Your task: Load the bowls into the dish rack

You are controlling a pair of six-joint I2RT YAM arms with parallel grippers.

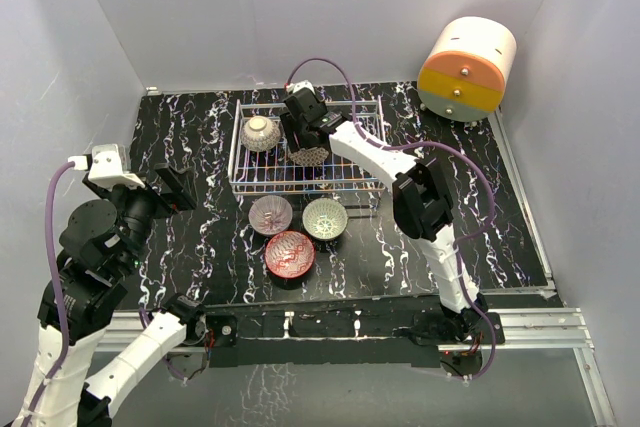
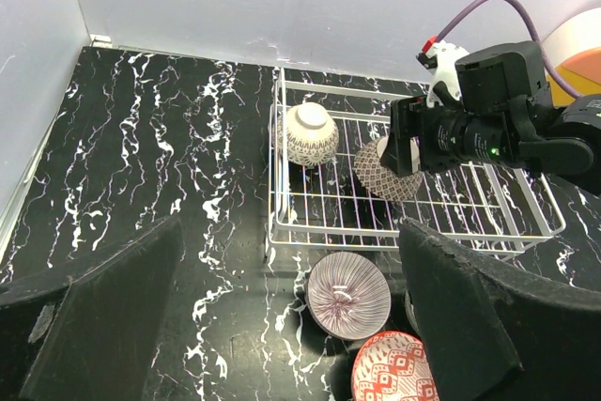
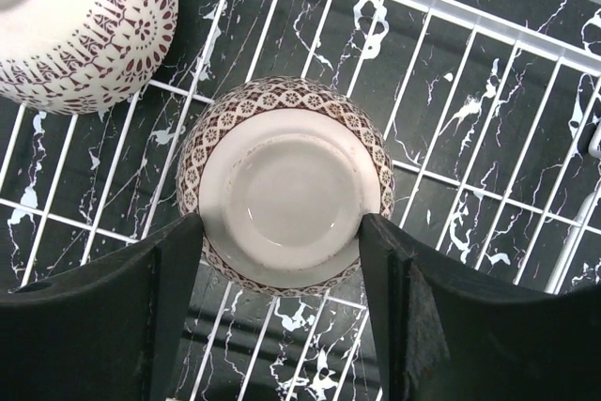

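Observation:
The white wire dish rack [image 1: 237, 152] holds two brown-and-white bowls, both bottom up. One [image 1: 261, 133] sits at its left end. The other [image 3: 282, 185] lies mid-rack, and my right gripper [image 3: 282, 232] is closing on it, a finger at each side of its pale base. On the table in front of the rack stand the pinkish bowl [image 1: 270, 214], the pale green bowl [image 1: 325, 218] and the red bowl [image 1: 289, 254], all upright. My left gripper [image 2: 291, 232] hovers wide open over the table left of these, holding nothing.
A round orange-and-cream drawer unit [image 1: 465, 69] stands at the back right corner. White walls close in the black marbled table on three sides. The rack's right half [image 2: 507, 241] has bare grid.

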